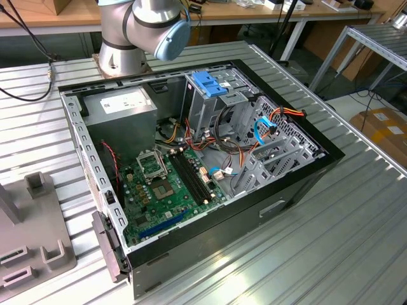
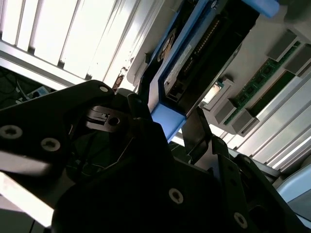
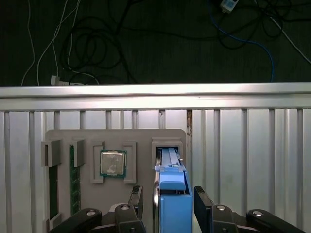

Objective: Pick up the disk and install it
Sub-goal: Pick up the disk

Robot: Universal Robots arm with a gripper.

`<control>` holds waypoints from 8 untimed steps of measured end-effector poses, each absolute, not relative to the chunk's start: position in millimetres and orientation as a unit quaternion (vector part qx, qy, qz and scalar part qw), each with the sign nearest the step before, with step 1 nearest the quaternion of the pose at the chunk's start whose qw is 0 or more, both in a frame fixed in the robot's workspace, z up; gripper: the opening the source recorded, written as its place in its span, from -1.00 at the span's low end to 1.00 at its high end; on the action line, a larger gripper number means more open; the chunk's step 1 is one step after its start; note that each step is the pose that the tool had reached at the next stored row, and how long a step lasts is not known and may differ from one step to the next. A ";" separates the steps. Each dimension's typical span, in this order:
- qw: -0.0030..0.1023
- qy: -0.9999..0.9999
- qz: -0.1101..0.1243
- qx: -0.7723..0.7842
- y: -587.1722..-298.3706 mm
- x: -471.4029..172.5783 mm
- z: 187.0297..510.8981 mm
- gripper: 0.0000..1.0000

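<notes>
First wrist view puts the disk point(image 3: 171, 194) on its edge, blue carrier frame point(image 2: 167, 119) toward me, seated in a narrow slot of the grey holder tray point(image 3: 116, 138).

I judge the step in hand to be the grasp. To do it well I should stay centred over the slot and close squarely on the two broad flat sides. The pressure should be even, so that neither pad arrives first and tips the disk against the slot wall. A hold on the carrier and metal body looks safer than one near the connector end.

My pincer point(image 3: 168, 196) straddles the disk with its jaws apart. One of my fingers point(image 3: 137, 199) stands just beside each flat face, and a thin gap shows on both sides, so I hold nothing yet.

Beside the disk's slot the tray carries a processor chip point(image 3: 112, 162), and beyond that some memory sticks point(image 3: 74, 179). The tray rests on the ribbed metal table point(image 3: 243, 145).

In the exterior view the tray sits at about eight o'clock from the open computer case point(image 1: 299, 184). The drive cage point(image 1: 210, 82), with its blue latch, stands near twelve o'clock inside the case.
</notes>
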State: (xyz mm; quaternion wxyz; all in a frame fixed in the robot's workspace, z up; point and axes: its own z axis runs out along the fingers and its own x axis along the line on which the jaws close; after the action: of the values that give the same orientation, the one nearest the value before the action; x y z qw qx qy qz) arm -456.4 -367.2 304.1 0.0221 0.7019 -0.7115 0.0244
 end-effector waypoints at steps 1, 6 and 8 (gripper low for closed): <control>0.022 -0.711 0.024 0.702 -367.2 -456.4 304.1 0.08; 0.022 -0.711 0.024 0.702 -367.2 -456.4 304.2 -0.07; 0.022 -0.711 0.024 0.702 -367.2 -456.4 304.3 -0.25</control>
State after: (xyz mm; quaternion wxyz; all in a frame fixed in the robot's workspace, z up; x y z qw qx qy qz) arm -456.4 -367.2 304.3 0.0222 0.7019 -0.7115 0.0244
